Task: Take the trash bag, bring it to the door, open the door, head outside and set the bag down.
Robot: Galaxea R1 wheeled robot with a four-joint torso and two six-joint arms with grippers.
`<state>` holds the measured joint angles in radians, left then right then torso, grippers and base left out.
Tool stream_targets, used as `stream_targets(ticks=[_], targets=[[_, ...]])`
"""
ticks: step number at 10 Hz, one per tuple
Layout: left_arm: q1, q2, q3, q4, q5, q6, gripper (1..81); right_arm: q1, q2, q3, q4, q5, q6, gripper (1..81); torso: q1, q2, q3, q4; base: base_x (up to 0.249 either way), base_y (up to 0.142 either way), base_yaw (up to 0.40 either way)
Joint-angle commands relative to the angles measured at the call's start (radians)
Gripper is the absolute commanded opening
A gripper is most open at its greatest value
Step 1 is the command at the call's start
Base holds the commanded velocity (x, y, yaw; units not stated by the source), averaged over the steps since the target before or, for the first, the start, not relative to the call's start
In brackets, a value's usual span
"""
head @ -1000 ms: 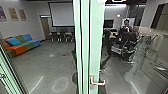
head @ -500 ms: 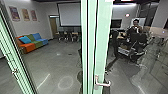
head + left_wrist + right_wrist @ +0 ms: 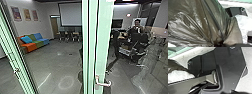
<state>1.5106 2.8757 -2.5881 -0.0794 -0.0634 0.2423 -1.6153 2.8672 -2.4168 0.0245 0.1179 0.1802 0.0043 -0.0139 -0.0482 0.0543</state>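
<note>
Trash bag [image 3: 196, 23] seen at the left end effector [image 3: 218, 44]: dark, thin, shiny plastic, pleats pulled together at the grip, bulk spread out beyond it. Left end effector judged closed on the gathered film; exact gap can't be read. Right end effector [image 3: 238, 92]: opening can't be told, nothing seen held by it. White crumpled material [image 3: 241, 23] just beside the bag; part of it or separate, can't be told.

Handling, judged: soft, limp, slippery film, probably light for its bulk, easily torn or snagged. Best held by the bunched neck, several folds deep; a single layer of the side would likely be stretched or ripped. Swing to be expected if the arm is moved fast.

Green door frame [image 3: 103, 45] with metal handle [image 3: 102, 83] is ahead of both end effectors, not seen touched. Whether the door is ajar can't be told. Sofa [image 3: 33, 42] and person [image 3: 137, 28] are well beyond. Carry-and-door stage judged in hand, bag not set down. Bag should be kept clear of the handle and frame edge, where it could be caught.
</note>
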Motion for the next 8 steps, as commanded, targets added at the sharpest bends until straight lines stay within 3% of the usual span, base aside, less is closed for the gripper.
stream_targets(ticks=[1,4,8], targets=[[-0.046,-0.013,-0.003,0.006,0.054,0.006,1.0,0.033,-0.006,0.009,-0.011,-0.053,-0.002,81.1,0.000,0.000,0.000,0.000,0.000,0.000,0.000],[-0.048,-0.018,-0.001,-0.002,0.057,0.003,1.0,0.028,-0.016,0.031,-0.008,-0.052,-0.002,81.1,0.000,0.000,0.000,0.000,0.000,0.000,0.000],[-0.043,-0.042,0.062,-0.002,0.062,0.002,1.0,-0.008,-0.201,0.345,-0.012,0.043,-0.001,81.1,0.000,0.000,0.000,0.000,0.000,0.000,0.000]])
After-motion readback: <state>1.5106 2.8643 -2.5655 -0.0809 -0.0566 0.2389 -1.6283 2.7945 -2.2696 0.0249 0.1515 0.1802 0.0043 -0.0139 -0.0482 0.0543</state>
